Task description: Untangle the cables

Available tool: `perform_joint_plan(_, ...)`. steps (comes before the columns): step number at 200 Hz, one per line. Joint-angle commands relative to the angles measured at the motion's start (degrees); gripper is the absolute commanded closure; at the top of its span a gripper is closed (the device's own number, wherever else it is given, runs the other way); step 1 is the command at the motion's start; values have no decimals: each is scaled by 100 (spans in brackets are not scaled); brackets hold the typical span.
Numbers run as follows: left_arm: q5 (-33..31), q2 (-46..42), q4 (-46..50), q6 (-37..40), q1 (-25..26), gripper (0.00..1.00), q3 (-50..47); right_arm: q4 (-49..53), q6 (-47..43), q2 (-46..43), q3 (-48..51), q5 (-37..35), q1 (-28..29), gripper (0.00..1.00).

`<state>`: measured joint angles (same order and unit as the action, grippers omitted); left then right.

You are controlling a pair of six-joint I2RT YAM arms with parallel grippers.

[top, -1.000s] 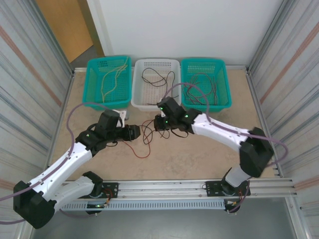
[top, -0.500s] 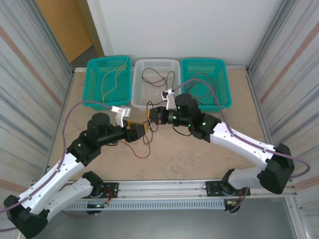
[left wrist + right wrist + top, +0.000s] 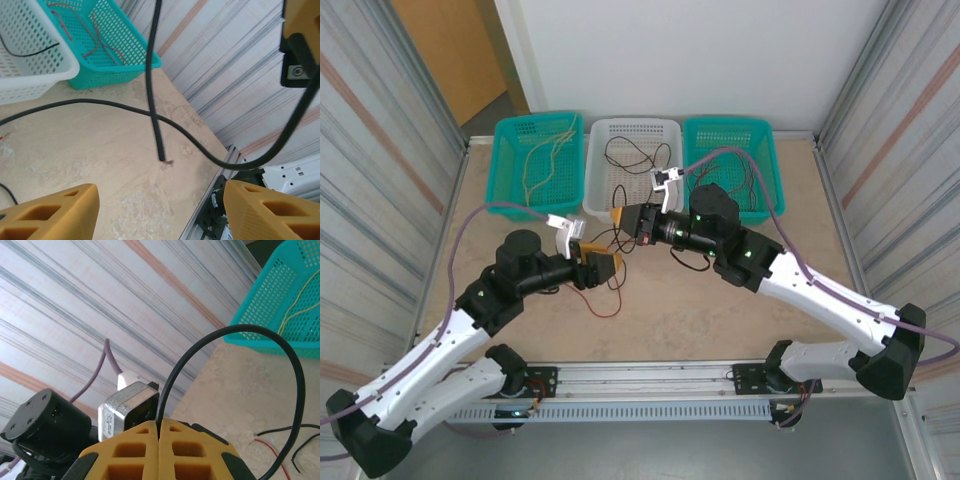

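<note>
**Arms: two.**
- Left gripper (image 3: 603, 262): near, left of centre above the table (image 3: 750, 310). In the left wrist view you see its fingers (image 3: 55, 210) well apart, with nothing between them.
- Right gripper (image 3: 620, 220): just beyond the left one, by the near rim of the white basket (image 3: 665, 128). Its fingers are pressed together, clamped on one black cable (image 3: 235, 328). That cable arcs up out of the tips and drops back toward the table.

**Loose cables (image 3: 608, 298): one small tangle.** Red and black strands lie on the table under and between the two grippers. You cannot count the strands.

**Baskets: three, in a row along the far edge.**
- Left basket (image 3: 505, 150), teal: yellow cables (image 3: 548, 160).
- White basket, middle: black strands.
- Right basket (image 3: 772, 165), teal: dark and red strands.

**Changes over the last second:**
- The right gripper has moved from low beside the tangle to farther and higher, taking the black cable with it.
- The right arm has stretched out, and its elbow has swung near and to the right.
- The left gripper has opened wider and turned toward the right one.
- The baskets and their contents are unchanged.
</note>
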<state>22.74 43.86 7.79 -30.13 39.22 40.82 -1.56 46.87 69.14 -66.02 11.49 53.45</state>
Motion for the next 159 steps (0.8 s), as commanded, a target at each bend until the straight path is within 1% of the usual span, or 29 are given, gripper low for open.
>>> perform_joint_plan(1,-23,-61,-221,292,140,32,292,92,-232,-147,-186,-317,106,100)
perform_joint_plan(25,-223,-42,-323,339,252,31,356,255,-325,-130,-260,-509,176,100)
perform_joint_plan(49,-322,89,-375,388,261,30,435,303,-360,-100,-305,-516,209,100)
perform_joint_plan(73,-368,309,-311,438,261,34,571,354,-413,-94,-361,-560,252,100)
perform_joint_plan(100,-332,422,-359,438,270,45,645,432,-448,-94,-385,-604,271,100)
perform_joint_plan(143,-391,396,-339,478,281,68,683,523,-494,-119,-386,-736,271,100)
perform_joint_plan(159,-381,389,-324,485,279,74,682,576,-541,-159,-403,-815,267,100)
